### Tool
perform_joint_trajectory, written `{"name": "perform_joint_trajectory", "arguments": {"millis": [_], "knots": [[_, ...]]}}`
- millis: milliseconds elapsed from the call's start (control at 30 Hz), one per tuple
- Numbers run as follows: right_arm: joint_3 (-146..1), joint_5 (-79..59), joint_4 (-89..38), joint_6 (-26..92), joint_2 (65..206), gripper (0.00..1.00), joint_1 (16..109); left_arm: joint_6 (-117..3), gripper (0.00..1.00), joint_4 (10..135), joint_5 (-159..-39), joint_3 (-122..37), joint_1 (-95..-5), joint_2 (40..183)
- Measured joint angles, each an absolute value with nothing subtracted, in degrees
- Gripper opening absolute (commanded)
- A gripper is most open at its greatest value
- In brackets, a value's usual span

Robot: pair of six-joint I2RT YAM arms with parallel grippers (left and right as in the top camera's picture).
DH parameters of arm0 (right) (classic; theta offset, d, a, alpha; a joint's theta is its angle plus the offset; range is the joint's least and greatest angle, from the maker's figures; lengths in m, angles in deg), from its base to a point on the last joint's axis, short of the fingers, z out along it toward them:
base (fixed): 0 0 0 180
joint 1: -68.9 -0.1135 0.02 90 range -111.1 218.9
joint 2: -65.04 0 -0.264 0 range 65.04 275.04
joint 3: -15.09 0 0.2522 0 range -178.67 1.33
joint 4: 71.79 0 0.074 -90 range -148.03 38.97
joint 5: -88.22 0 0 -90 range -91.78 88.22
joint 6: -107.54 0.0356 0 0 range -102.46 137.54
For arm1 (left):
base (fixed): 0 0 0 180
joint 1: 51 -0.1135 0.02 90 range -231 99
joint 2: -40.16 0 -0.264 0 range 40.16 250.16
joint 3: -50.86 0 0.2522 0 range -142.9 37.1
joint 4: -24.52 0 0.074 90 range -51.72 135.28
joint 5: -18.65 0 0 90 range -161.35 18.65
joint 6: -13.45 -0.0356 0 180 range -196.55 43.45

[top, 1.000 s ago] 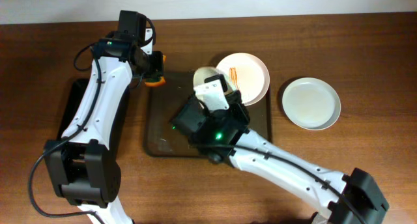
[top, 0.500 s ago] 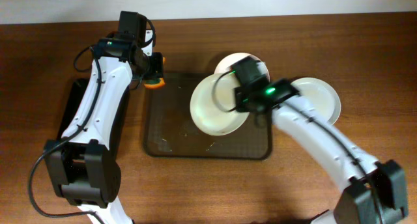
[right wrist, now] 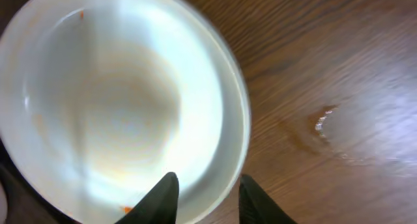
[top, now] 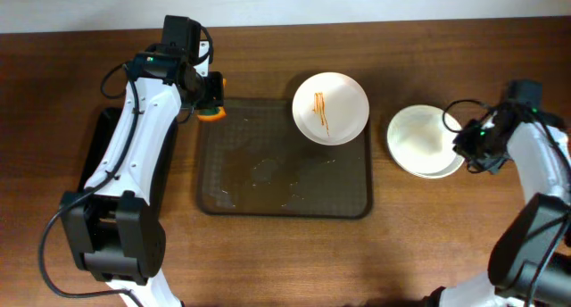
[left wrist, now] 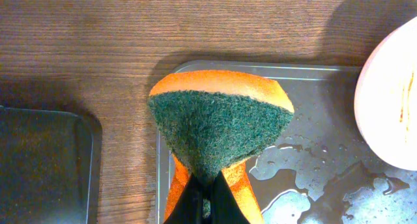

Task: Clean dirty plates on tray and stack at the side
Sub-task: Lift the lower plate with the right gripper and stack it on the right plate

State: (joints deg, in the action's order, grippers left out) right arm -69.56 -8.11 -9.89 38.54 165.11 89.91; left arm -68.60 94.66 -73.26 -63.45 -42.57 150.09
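Since the right hand (right wrist: 207, 195), fingers apart astride its rim, has carried the clean plate (top: 423, 136) to the 3 o'clock stack (top: 442, 170), one streaked plate (top: 331, 108) remains at 1 o'clock; left hand (left wrist: 207, 188) pinches the sponge (left wrist: 218, 129).

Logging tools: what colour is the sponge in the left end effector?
Orange sponge with a dark green scouring face; clearest in left wrist view.

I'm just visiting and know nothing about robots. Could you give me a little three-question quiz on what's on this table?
1. True or false: the left fingers pinch a sponge.
2. Where is the orange-streaked plate? A) on the tray B) on the clean stack C) in the right fingers
3. What colour is the sponge's scrubbing face?
Key: 1 true; 2 A; 3 green.
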Motion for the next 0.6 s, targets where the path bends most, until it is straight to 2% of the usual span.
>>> {"name": "perform_joint_trajectory", "arguments": {"millis": [167, 200, 267, 400, 500, 567, 600], "knots": [[-73.54, -12.68, -10.79, 38.10, 165.42, 0.45, 80.23, -68.60, 0.00, 94.69, -73.26, -63.45, -42.57, 150.09], [-74.57, -13.62, -13.39, 38.12, 165.42, 0.41, 77.52, -68.60, 0.00, 94.62, -73.26, -63.45, -42.57, 150.09], [-75.64, -14.40, -19.03, 40.20, 165.59, 0.24, 69.61, -68.60, 0.00, 94.66, -73.26, -63.45, -42.57, 150.09], [-75.81, -7.50, -22.18, 51.80, 170.75, 0.21, 58.37, -68.60, 0.00, 94.69, -73.26, -63.45, -42.57, 150.09], [-75.79, -3.65, -22.18, 58.71, 175.10, 0.20, 55.71, -68.60, 0.00, 94.71, -73.26, -63.45, -42.57, 150.09], [-75.81, -2.80, -22.11, 60.48, 177.24, 0.15, 55.66, -68.60, 0.00, 94.69, -73.26, -63.45, -42.57, 150.09], [-75.81, -2.67, -21.78, 60.94, 178.07, 0.08, 55.64, -68.60, 0.00, 94.69, -73.26, -63.45, -42.57, 150.09]]}}
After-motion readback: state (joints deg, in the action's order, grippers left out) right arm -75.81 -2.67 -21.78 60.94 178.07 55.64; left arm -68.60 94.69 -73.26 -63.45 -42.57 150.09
